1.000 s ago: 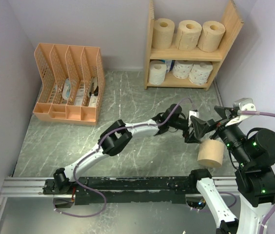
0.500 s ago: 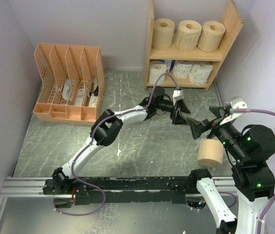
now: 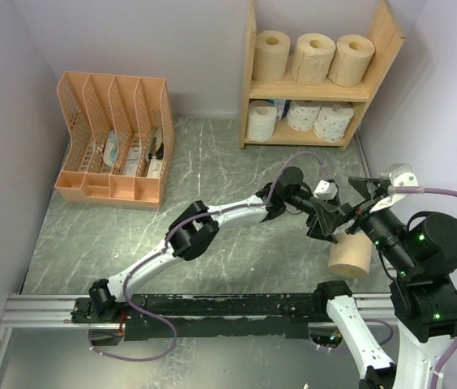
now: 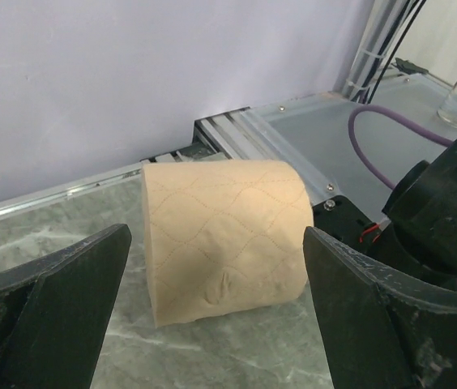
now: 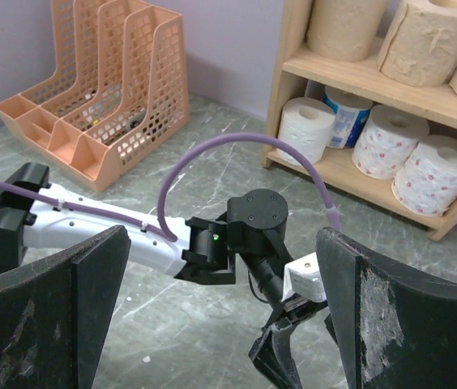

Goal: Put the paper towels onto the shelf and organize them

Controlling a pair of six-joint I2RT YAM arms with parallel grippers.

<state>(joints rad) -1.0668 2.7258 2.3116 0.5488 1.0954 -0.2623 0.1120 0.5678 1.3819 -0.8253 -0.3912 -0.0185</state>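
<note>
1. Since half a second ago the left gripper (image 3: 323, 217) has swung away from the shelf front and right toward the loose roll. The roll itself has not shifted.
2. Left gripper: jaws spread wide, holding nothing. In its wrist view the tan roll (image 4: 224, 239) sits framed between the fingers, ahead of them and untouched.
3. Right gripper (image 3: 352, 209): also spread and empty, hovering well above the left one and the roll.
4. The roll (image 3: 350, 255) lies on its side on the table (image 3: 212, 186), near the right arm's base and well apart from the shelf (image 3: 308, 91).
5. The shelf holds three tan rolls on the top tier. Three white rolls sit below, with a blue-marked one tucked behind them.
6. Handling, by my reckoning:
   - It is light and soft and will dent under a hard squeeze.
   - The quilted paper should not slip.
   - As the jaws are lined up, closing would press the two flat ends, where the core gives stiffness. That is a sound hold if kept gentle.
7. This is likely the last roll, bound for the top tier with the other tan rolls.
</note>
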